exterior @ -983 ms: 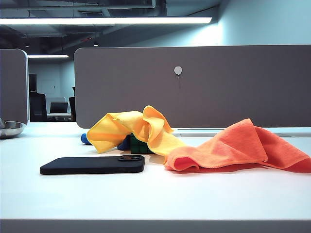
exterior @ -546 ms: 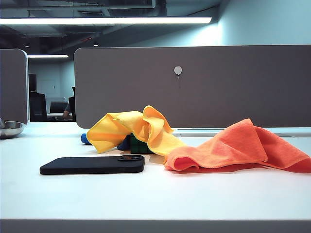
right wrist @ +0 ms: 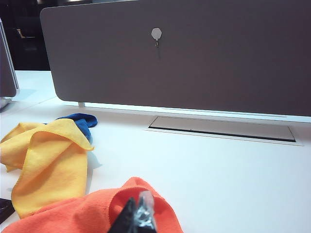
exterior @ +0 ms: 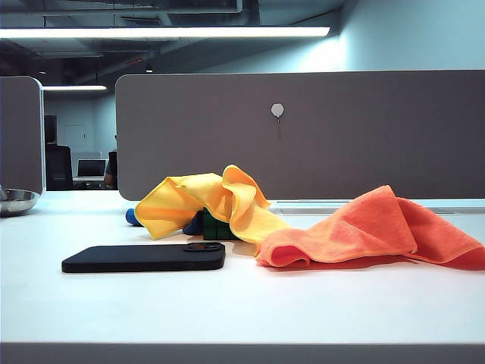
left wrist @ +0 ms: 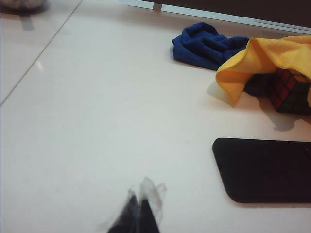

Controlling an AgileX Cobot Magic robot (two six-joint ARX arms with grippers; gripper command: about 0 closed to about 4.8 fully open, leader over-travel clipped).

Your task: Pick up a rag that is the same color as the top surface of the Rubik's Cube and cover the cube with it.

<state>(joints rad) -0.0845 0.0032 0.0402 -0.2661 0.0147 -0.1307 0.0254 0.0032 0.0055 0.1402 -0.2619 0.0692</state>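
Rag (exterior: 216,199) drapes cube (left wrist: 290,91); red face only in left wrist.

Three cloths (yellow rag (exterior: 216,199), orange cloth (exterior: 371,231), blue cloth (left wrist: 206,44)), one Rubik's Cube (left wrist: 290,91), one phone (exterior: 144,258).

An open-plan office: grey desk partitions (exterior: 303,136), a white desk (exterior: 242,303), ceiling strip lights (exterior: 167,32), a far laptop (exterior: 92,167).

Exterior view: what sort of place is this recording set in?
Most likely an open-plan office: a white desk backed by a grey fabric partition screen, with long ceiling strip lights and another workstation's laptop behind.
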